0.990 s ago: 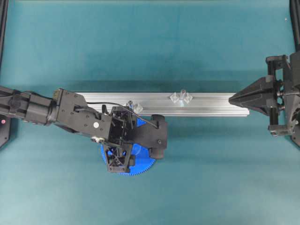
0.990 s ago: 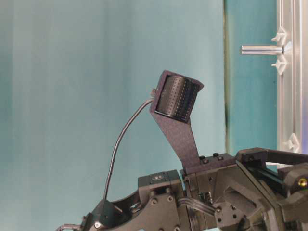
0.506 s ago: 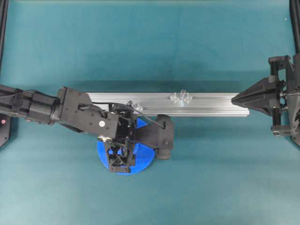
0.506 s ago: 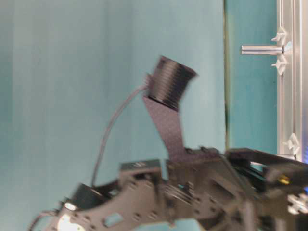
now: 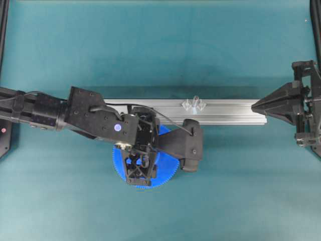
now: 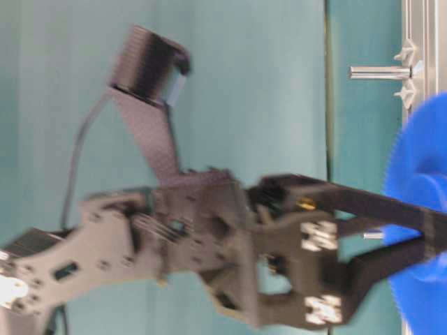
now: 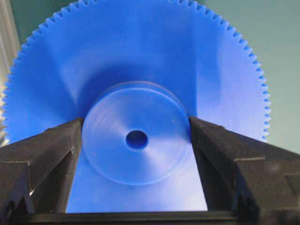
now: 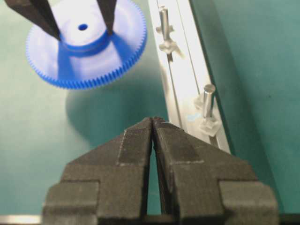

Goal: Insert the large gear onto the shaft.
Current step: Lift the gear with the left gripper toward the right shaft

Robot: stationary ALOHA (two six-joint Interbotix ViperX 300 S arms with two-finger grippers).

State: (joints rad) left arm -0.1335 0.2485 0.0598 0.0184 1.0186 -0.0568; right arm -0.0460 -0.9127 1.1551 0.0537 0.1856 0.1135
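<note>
While the left end effector (image 7: pixel 137 140) clamps the raised hub of the large gear (image 7: pixel 136 84) between its two black fingers (image 7: pixel 47 154), the gear hangs above the teal bench (image 5: pixel 160 50), casting a shadow on the cloth in the right wrist view, on the near side of the aluminium rail (image 5: pixel 225 113). Compared with a second ago, the left arm's wrist has moved rightward along the rail in the overhead view, and the gear has travelled with it, so that its toothed edge now shows just below the rail, nearer the shaft (image 5: pixel 195 102). In the table-level view the gear (image 6: pixel 422 209) has come into the picture at the right edge, where earlier only the arm's black body was seen, and the wrist camera on its bracket has swung away from the rail towards the upper left. The shaft stands on the rail between its two clear plastic pieces, untouched, to the right of the gear; a second look-alike pin (image 8: pixel 164 21) stands on the rail beside the gear. At the rail's right end the right end effector (image 8: pixel 153 123) has its fingers pressed together on nothing, and it has drawn slightly back from the rail's end.
</note>
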